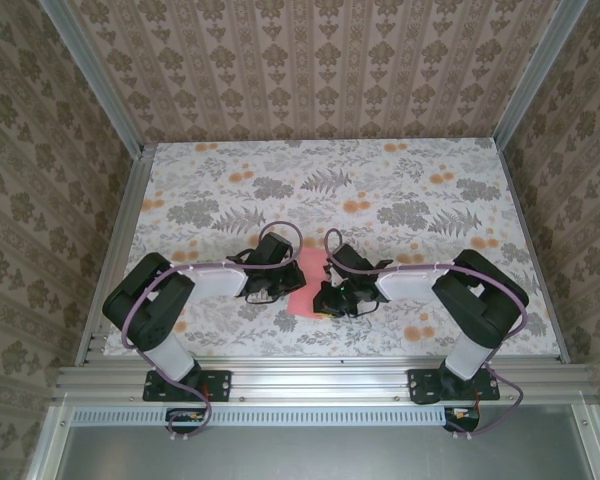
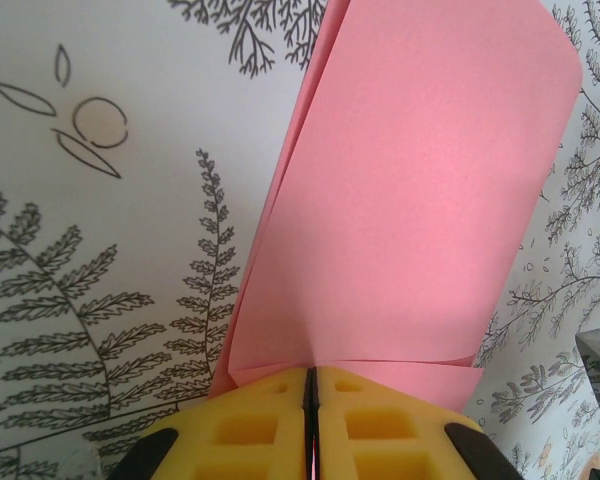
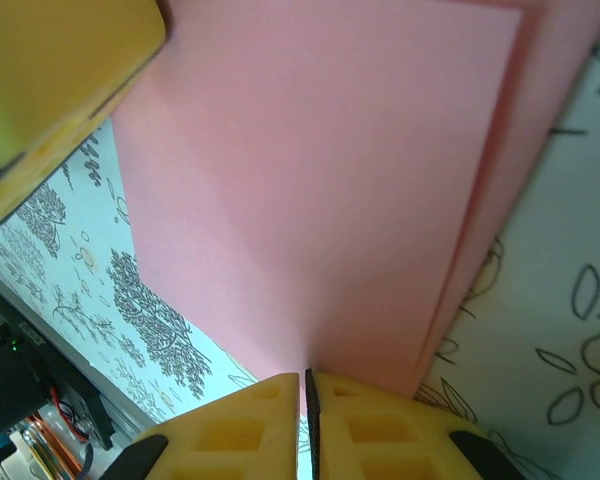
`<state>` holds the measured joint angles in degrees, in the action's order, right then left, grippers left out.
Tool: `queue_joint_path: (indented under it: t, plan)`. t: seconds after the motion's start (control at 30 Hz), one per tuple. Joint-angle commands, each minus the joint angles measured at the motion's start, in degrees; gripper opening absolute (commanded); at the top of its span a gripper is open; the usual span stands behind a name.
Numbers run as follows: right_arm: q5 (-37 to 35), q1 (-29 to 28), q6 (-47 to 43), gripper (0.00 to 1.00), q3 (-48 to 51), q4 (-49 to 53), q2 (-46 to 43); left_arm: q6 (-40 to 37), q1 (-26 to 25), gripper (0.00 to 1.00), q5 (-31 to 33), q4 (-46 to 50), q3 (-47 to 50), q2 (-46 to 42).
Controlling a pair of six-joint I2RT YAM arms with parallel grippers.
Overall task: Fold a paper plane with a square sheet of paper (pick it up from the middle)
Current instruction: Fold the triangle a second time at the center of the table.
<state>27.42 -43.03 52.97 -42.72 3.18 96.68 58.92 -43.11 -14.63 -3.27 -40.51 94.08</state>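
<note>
While my left pincer (image 2: 310,400) and right pincer (image 3: 307,410) each clamp the square sheet of paper (image 2: 410,200), doubled over between them, I judge the first half-fold in hand | next: crease it flat on the tabletop (image 1: 380,190), edges aligned.

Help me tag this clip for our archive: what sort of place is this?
Probably a lab robot cell, not a home: patterned panels wall in a floral-covered table, and aluminium framing edges it, with the left arm and right arm bolted on.

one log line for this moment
left end effector: shut on square sheet of paper | right end effector: shut on it too | paper: doubled over
</note>
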Motion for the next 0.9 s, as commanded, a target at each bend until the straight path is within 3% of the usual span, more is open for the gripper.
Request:
queue_joint_path:
  t: [0.0,0.87]
  plan:
    - [0.15,-0.30,1.52,0.14,1.67,2.94,-0.71,-0.21,0.03,0.11,2.11,4.78,1.05,1.98]
    - [-1.56,-0.37,-0.21,0.15,5.79,6.26,-2.33,-0.56,-0.11,0.10,1.97,5.75,0.37,2.16]
